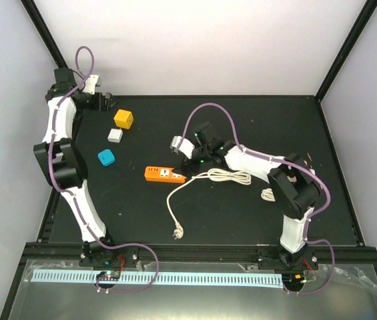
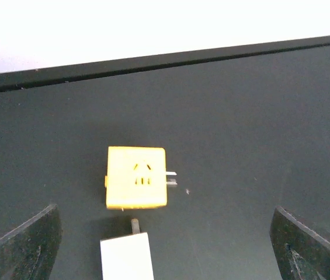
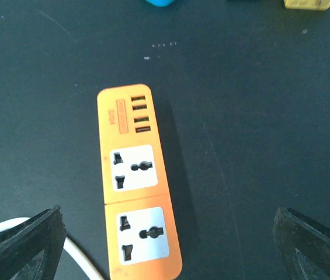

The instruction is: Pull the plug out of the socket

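Note:
A yellow cube socket (image 2: pixel 136 177) lies on the black table, two metal pins sticking out of its right side. Just below it lies a white plug block (image 2: pixel 127 256), its prong pointing at the cube with a small gap between them. My left gripper (image 2: pixel 165 251) is open above both, holding nothing. From above, the yellow cube (image 1: pixel 124 119) and white block (image 1: pixel 115 135) lie right of my left gripper (image 1: pixel 103 101). My right gripper (image 3: pixel 165 245) is open over an orange power strip (image 3: pixel 138 181) whose two outlets are empty. It hovers at the strip's right end (image 1: pixel 185 159).
A blue block (image 1: pixel 105 157) lies left of the orange strip (image 1: pixel 163 174). The strip's white cable (image 1: pixel 225 176) coils to the right and runs down to a loose plug (image 1: pixel 177 233). A raised black rim (image 2: pixel 153 61) edges the table's far side.

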### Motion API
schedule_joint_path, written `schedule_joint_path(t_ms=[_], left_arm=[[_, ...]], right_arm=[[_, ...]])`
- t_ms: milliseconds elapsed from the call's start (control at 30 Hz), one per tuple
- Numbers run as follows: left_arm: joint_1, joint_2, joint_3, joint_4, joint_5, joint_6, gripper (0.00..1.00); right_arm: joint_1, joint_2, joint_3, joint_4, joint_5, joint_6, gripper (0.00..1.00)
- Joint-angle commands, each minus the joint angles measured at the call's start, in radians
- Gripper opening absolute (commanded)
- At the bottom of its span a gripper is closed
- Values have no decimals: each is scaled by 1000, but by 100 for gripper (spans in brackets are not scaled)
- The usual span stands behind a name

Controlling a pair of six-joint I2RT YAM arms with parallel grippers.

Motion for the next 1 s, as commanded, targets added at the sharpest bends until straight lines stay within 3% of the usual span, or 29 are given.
schedule_joint_path(t_ms=[0,233,467,667,967], left_arm=[[5,-166,-142,-42,-27,143,99],[-18,-462,-496,-45,16,398,99],[-124,-728,-817,-37,-72,599,99],[-147,-877,-966,-15,-10,544,99],[-148,-1017,-1031,31,73,399,99]], right_arm=[[-7,-95,-39,-73,25,-60,99],[-19,-236,-115,-193,44,-96,99],[-50,-390,-240,-225,122,-149,99],[-48,-376,-264,-234,217,-246,97],[13,-144,-126,-254,305,-371,91]])
